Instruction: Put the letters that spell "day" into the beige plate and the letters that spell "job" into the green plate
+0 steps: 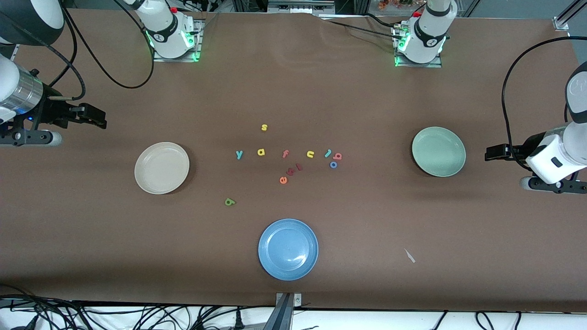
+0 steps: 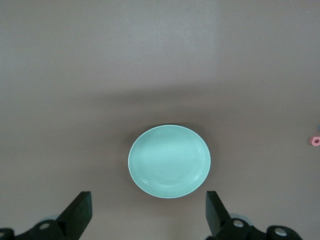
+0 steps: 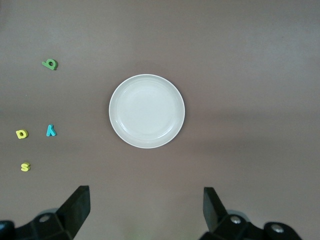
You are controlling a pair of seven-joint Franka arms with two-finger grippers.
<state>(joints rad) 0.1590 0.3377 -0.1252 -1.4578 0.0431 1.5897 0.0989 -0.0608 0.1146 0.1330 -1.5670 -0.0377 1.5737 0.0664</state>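
Observation:
The beige plate (image 1: pixel 161 167) (image 3: pixel 147 111) sits toward the right arm's end and the green plate (image 1: pixel 438 151) (image 2: pixel 169 161) toward the left arm's end; neither holds anything. Between them lie the teal y (image 1: pixel 239 154) (image 3: pixel 51 131), yellow a (image 1: pixel 261 152) (image 3: pixel 21 134), teal j (image 1: pixel 328 153), pinkish-red b (image 1: pixel 338 156) (image 2: pixel 315 141) and blue o (image 1: pixel 333 164). The green d (image 1: pixel 229 201) (image 3: pixel 50 64) lies nearer the camera. My right gripper (image 1: pixel 102 118) (image 3: pixel 146 207) hangs open over bare table beside the beige plate. My left gripper (image 1: pixel 487 153) (image 2: pixel 148 210) hangs open beside the green plate.
A blue plate (image 1: pixel 288 249) sits near the front edge. Other letters lie among the task's: yellow s (image 1: pixel 264 127) (image 3: pixel 25 166), pink f (image 1: pixel 285 154), yellow u (image 1: pixel 310 154), orange e (image 1: pixel 283 180). A pale scrap (image 1: pixel 409 255) lies toward the front.

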